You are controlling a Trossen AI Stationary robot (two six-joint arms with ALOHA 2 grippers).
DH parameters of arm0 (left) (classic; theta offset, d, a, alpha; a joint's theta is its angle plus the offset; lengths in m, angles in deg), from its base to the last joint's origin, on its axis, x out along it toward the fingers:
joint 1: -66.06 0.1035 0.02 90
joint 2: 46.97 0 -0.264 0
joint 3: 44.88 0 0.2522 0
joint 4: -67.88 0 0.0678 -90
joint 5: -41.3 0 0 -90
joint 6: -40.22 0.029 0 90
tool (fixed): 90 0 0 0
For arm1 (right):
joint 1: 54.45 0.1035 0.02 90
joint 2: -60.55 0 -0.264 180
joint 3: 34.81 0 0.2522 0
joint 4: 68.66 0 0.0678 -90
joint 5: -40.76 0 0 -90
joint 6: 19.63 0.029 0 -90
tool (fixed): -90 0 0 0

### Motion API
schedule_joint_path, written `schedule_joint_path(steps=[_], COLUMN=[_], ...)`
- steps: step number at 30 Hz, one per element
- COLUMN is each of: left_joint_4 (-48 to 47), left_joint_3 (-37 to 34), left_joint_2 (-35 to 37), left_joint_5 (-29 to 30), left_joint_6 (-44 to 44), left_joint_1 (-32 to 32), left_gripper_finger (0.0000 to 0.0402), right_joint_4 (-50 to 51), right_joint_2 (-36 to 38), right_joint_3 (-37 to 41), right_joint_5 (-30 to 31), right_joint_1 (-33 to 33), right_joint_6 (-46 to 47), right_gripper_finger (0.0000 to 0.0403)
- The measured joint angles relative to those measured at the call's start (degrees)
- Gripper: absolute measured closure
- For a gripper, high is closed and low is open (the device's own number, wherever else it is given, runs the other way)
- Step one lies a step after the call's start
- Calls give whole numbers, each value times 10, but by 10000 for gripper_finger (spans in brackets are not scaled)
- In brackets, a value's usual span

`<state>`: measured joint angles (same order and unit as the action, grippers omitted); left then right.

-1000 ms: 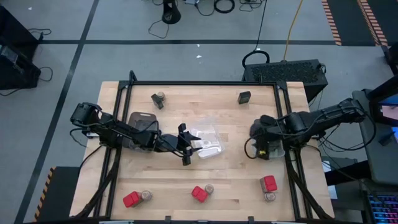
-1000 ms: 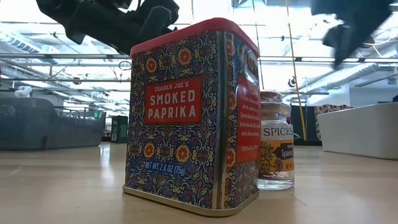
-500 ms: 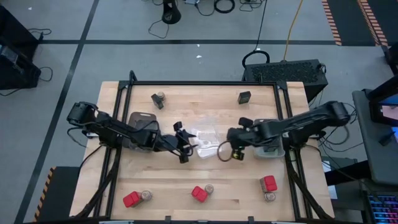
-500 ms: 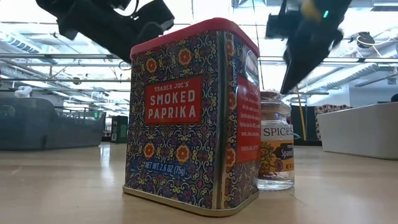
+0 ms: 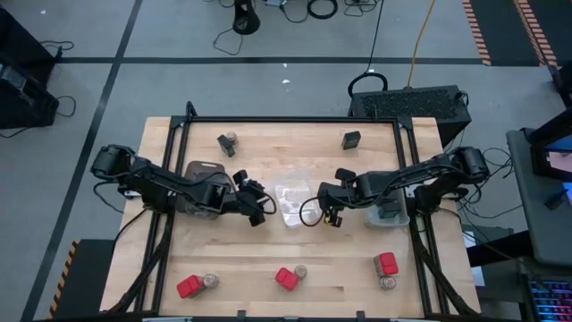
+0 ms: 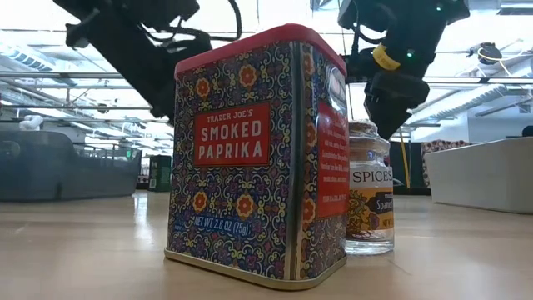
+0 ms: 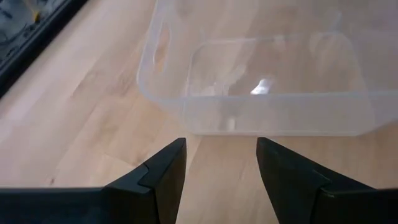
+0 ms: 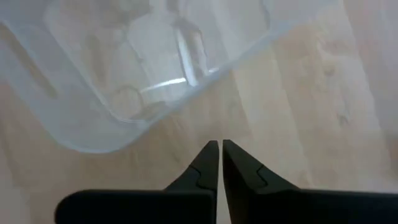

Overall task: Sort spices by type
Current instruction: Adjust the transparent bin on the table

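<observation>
clear tray (image 5: 292, 200) sits between our spread left gripper (image 7: 219, 163) and closed, empty right gripper (image 8: 220, 163); we judge fetching a spice comes next.

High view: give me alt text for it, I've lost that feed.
Seen from above, both arms meet at a clear tray mid-table: the left gripper open beside one end, the right gripper shut beside the other. Three pairs of red box and round jar line the near edge; a black box and a black box with a jar sit along the far edge.
</observation>
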<state>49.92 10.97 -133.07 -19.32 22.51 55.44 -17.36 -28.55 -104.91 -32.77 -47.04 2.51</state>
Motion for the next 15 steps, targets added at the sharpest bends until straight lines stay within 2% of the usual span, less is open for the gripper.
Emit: schedule_joint_path(steps=[11,15], left_joint_4=[52,75], left_joint_3=[0,0], left_joint_2=[-76,-84], left_joint_5=[0,-1], left_joint_6=[10,28], left_joint_1=[41,52], left_gripper_finger=[200,200], right_joint_4=[-5,-38], right_joint_2=[-19,-29], right_joint_3=[1,1], right_joint_5=[-37,-46], right_joint_1=[6,13], right_joint_6=[23,24], right_gripper_finger=[402,402])
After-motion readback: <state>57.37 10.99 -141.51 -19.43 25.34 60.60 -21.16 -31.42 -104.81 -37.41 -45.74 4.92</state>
